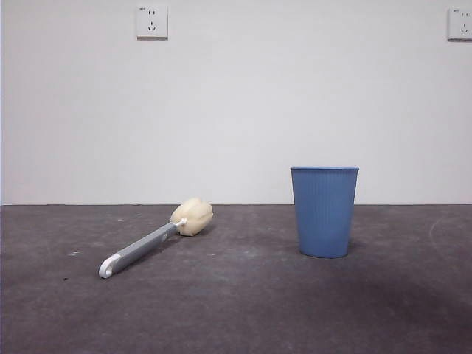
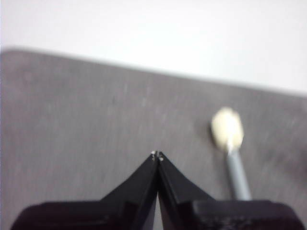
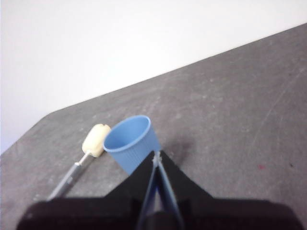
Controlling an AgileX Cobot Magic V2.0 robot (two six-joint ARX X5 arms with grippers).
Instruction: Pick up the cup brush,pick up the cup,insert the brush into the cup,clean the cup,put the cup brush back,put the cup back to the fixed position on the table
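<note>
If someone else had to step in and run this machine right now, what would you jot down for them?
Left claw: shut, empty, hanging above the table beside the cup brush.
Right claw: shut, empty, above and near the cup.
Cup brush: lying flat on the table, sponge head toward the wall.
Cup: upright on the table, apart from the brush, looks empty inside.
Done: nothing yet.
Left: pick up brush and cup, insert brush, clean, set both back.
</note>
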